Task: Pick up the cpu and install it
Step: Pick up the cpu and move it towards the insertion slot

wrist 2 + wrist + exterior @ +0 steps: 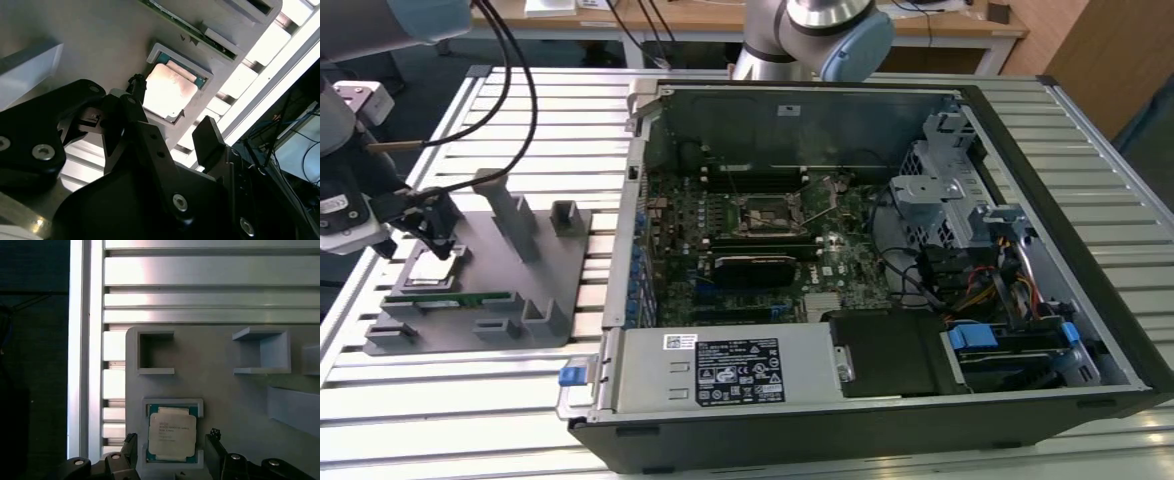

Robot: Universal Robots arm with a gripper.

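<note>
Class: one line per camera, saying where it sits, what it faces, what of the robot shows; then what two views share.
Exterior view: off the arm, looking down on the computer case and fixture; arm at the view's left.
First wrist view: wrist-mounted, straight down on the cpu; open gripper flanks it.
Second wrist view: oblique; gripper body.
Both share the cpu.

Harsh white glare on the cpu [167, 90]

Slatted table [480, 400] bearing grey fixture [574, 290], computer case [854, 435]
</note>
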